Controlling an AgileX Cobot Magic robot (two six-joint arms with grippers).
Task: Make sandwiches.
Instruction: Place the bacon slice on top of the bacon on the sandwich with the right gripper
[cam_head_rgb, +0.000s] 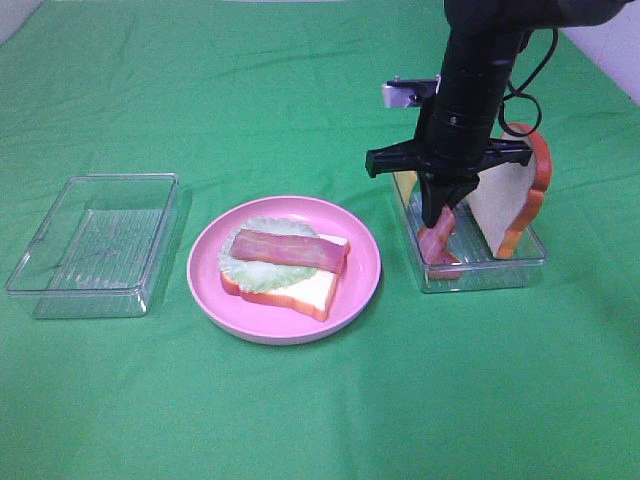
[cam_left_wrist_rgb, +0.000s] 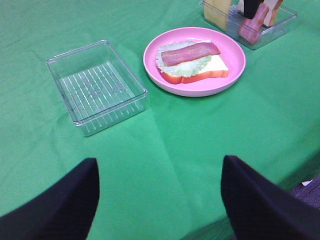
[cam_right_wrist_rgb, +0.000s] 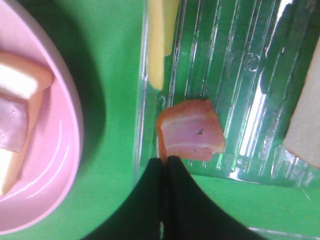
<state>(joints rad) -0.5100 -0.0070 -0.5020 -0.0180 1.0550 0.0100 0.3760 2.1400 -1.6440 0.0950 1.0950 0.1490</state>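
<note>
Looking from the left side first, I see my left gripper hanging over the green cloth. Its two black fingers are spread wide and hold nothing. Next comes a clear tray lying flat on the cloth. Just beside it, in the middle, sits the round pink plate. The sandwich is on that plate, and it is only half built. At the bottom is a bread slice, then a lettuce leaf, and a bacon strip lies flat on top.

Further right is a second clear tray. A yellow cheese slice stands against its left wall. Near it a second bacon strip stands up on end. My right gripper reaches down into this tray, with its fingers pressed together on the top end of that strip. Last, another bread slice leans at the right side of the tray.
</note>
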